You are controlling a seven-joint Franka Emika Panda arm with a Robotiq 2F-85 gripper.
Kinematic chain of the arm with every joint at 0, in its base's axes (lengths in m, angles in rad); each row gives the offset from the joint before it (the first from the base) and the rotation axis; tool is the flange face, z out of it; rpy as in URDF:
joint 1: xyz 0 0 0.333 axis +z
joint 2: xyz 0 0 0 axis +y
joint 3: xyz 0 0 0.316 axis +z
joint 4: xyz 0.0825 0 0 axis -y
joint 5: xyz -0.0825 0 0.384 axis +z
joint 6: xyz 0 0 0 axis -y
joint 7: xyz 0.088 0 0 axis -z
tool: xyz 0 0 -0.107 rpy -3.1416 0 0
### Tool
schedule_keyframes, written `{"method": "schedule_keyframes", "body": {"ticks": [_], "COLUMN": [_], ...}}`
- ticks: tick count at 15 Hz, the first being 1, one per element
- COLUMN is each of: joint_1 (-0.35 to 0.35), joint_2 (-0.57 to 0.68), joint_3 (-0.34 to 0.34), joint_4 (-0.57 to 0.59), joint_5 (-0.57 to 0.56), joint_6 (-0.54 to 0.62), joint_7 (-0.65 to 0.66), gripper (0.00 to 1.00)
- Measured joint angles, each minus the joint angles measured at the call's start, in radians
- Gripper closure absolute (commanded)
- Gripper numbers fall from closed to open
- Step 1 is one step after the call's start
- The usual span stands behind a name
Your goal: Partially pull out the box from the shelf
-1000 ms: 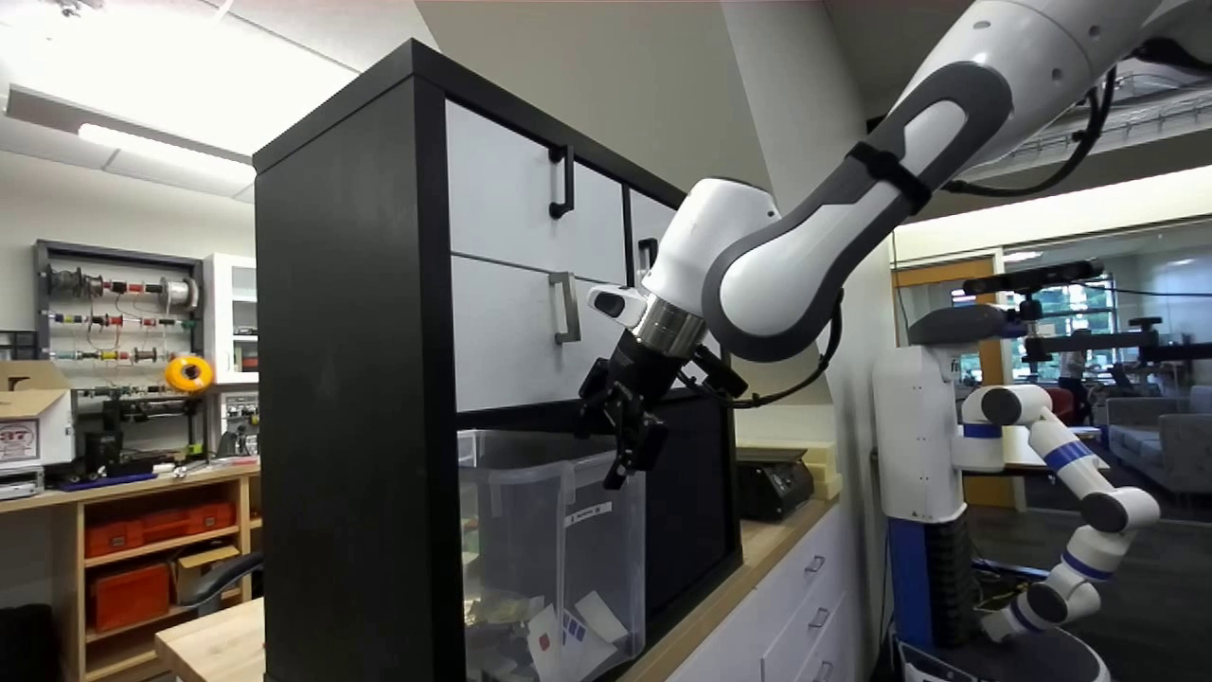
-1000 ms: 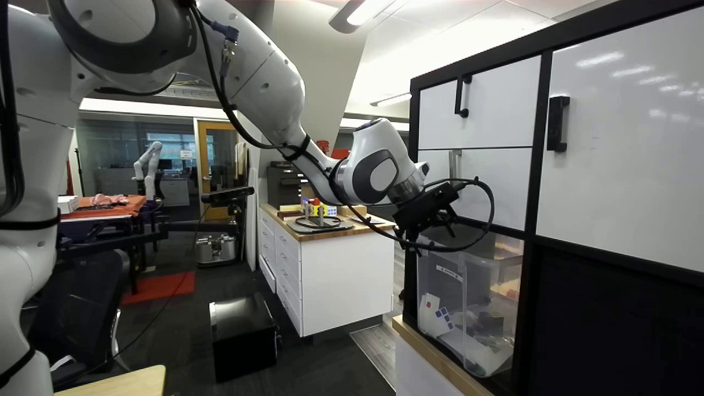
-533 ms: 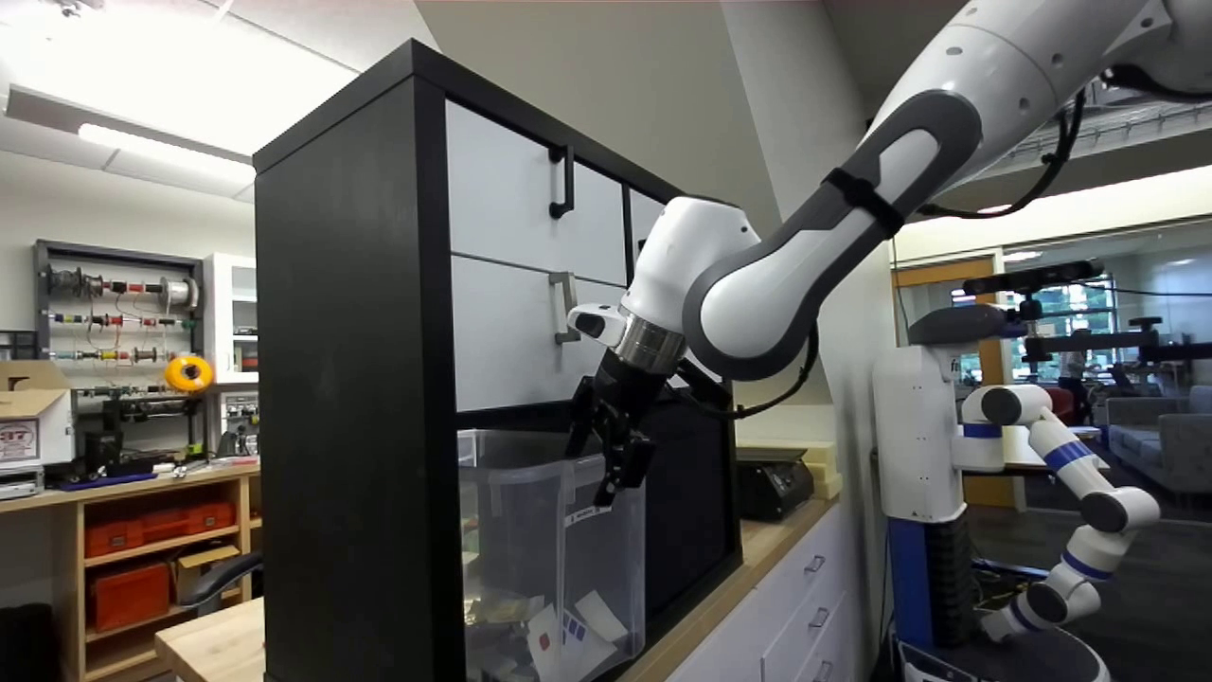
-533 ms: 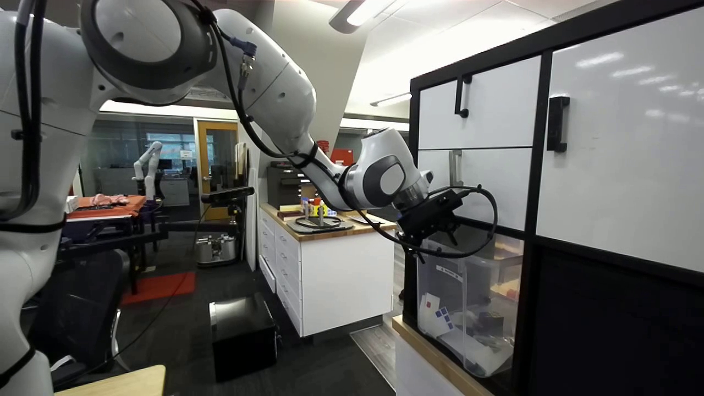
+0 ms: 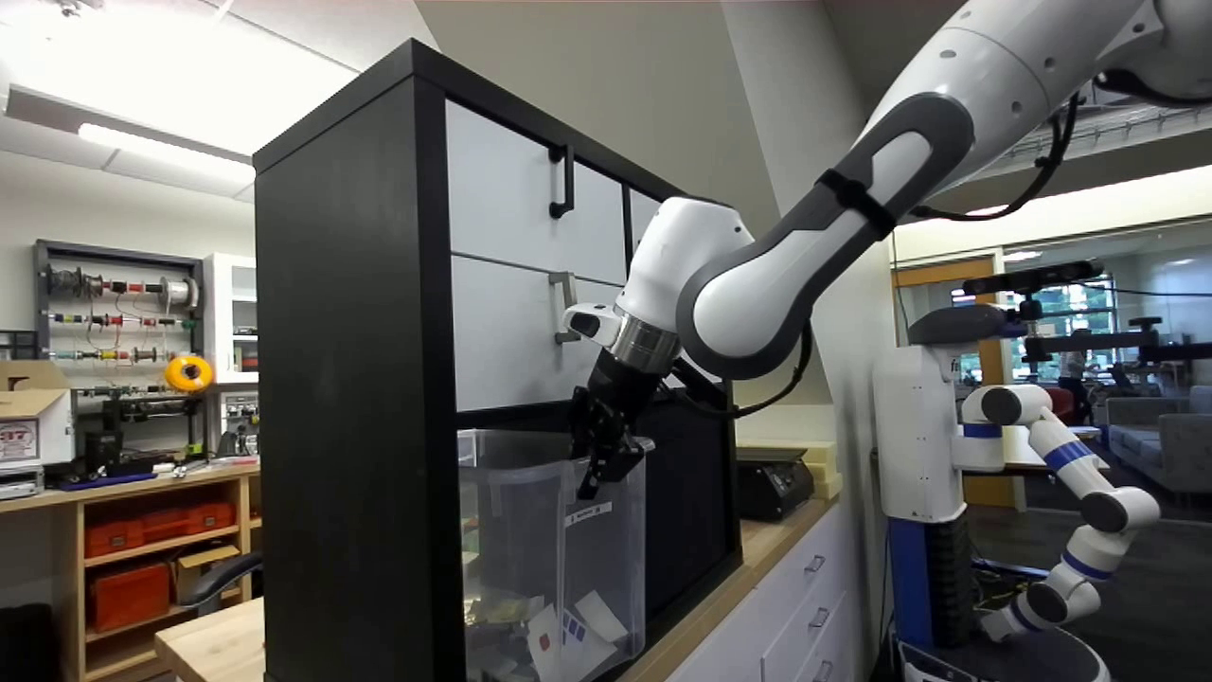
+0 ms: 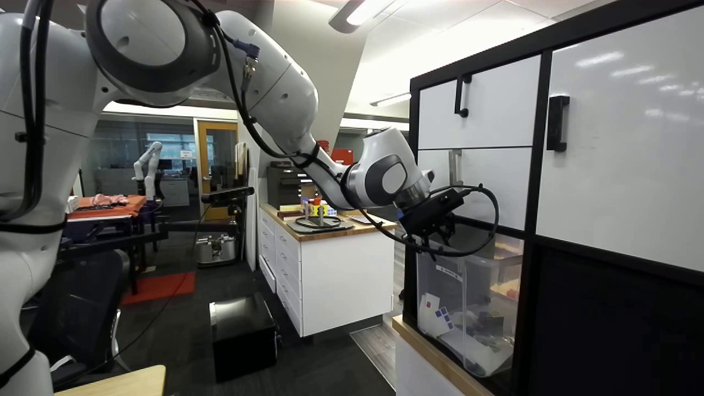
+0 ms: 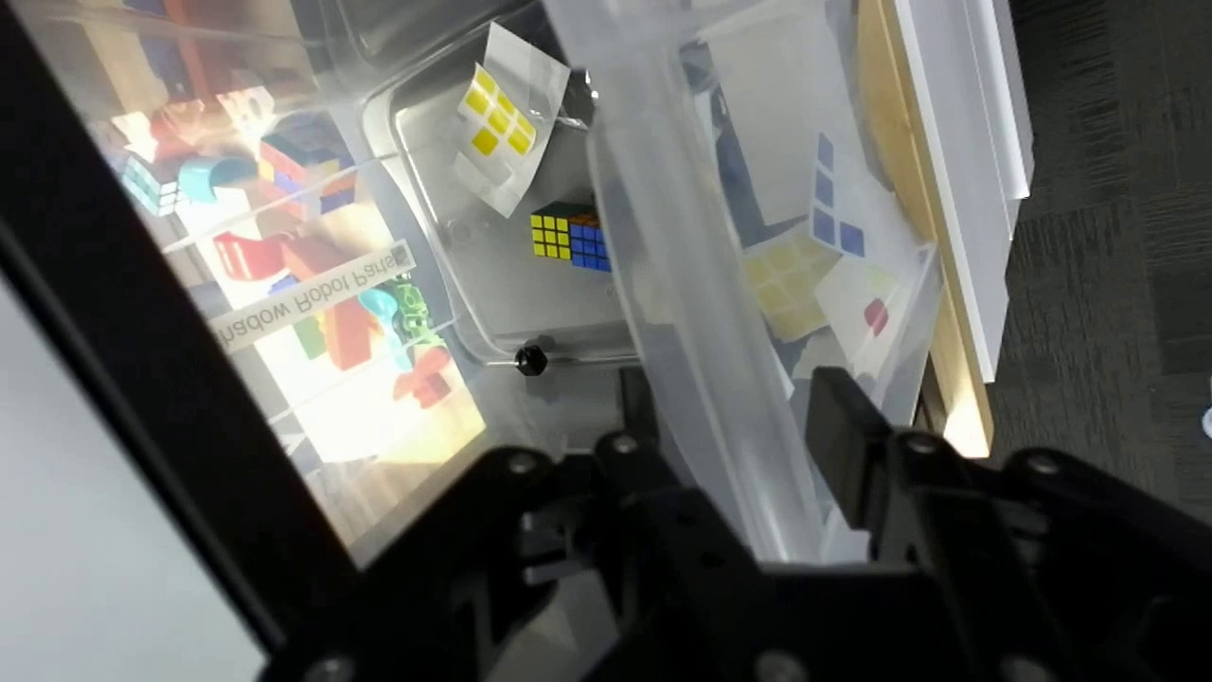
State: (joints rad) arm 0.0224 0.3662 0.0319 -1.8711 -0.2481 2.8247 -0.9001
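Observation:
The box (image 5: 615, 540), a clear plastic bin holding papers and small toys, stands inside a lower compartment of the black shelf (image 5: 341, 379). In an exterior view the box (image 6: 445, 289) shows below the white fronts. My gripper (image 5: 589, 471) reaches down over its front rim. In the wrist view the rim (image 7: 682, 189) runs between the two fingers of my gripper (image 7: 734, 407). One finger is inside the box, the other outside its front wall. The jaws stand close round the rim; whether both pads touch it I cannot tell. An exterior view hides much of the jaws behind the wrist.
White drawer fronts (image 5: 516, 180) lie directly above the box, one with a grey handle (image 5: 566, 308) near my wrist. A wooden ledge (image 6: 440, 357) runs in front of the shelf's foot. A cable (image 6: 492, 220) loops out from my wrist beside the box.
The gripper has come down and in onto the box's front rim over the last second. Its jaws have drawn together from wide apart in the last half second. The box has not visibly moved.

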Motion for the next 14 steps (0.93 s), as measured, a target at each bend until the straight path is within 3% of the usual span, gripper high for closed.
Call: {"method": "schedule_keyframes", "body": {"ticks": [6,14], "joint_1": [-0.017,-0.066], "joint_2": [-0.026,-0.208], "joint_3": [0.024,0.074], "joint_4": [-0.029,-0.257], "joint_5": [0.007,0.168], "joint_6": [-0.006,-0.028], "joint_7": [-0.012,-0.173], "gripper": [0.86,0.86]}}
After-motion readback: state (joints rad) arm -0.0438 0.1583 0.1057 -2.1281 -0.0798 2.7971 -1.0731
